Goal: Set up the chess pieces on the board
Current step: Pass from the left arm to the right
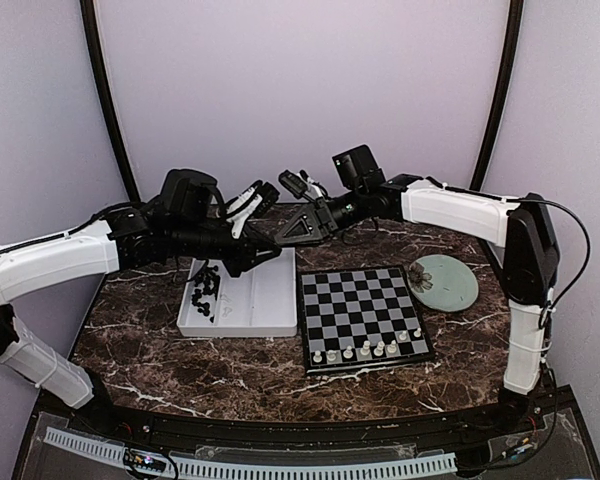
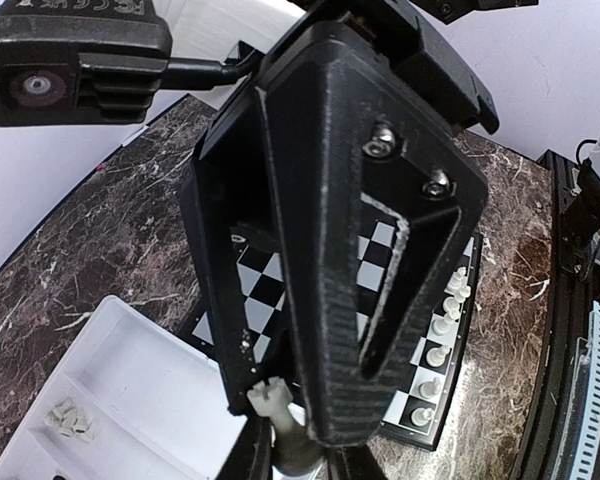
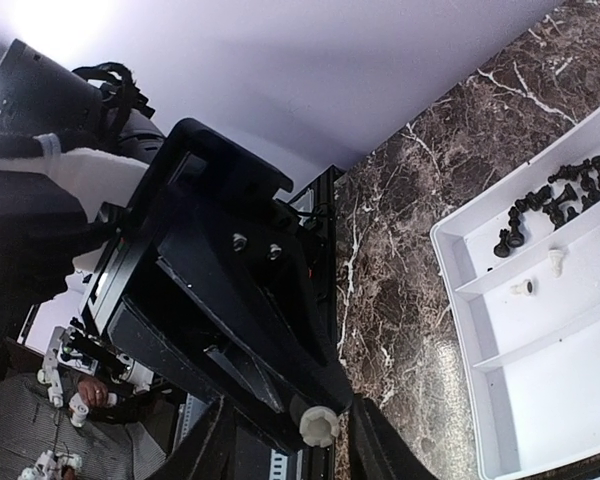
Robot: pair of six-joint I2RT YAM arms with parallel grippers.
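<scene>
The two grippers meet in mid-air behind the board (image 1: 360, 310). My left gripper (image 1: 268, 212) is shut on the base of a white rook (image 2: 266, 404). In the left wrist view the rook sits between the gripper's own fingertips (image 2: 295, 455). My right gripper (image 1: 290, 224) faces it, and its jaws stand open on either side of the rook's top (image 3: 318, 427). A gap shows on both sides in the right wrist view, where the right gripper (image 3: 292, 420) is at the bottom. Several white pieces (image 1: 365, 350) stand along the board's near row. Black pieces (image 1: 205, 290) lie in the tray.
A white compartmented tray (image 1: 265, 300) lies left of the board and also holds a few small white pieces (image 3: 555, 260). A pale green plate (image 1: 445, 282) with something small and dark on it lies right of the board. Both arms hang over the back of the marble table.
</scene>
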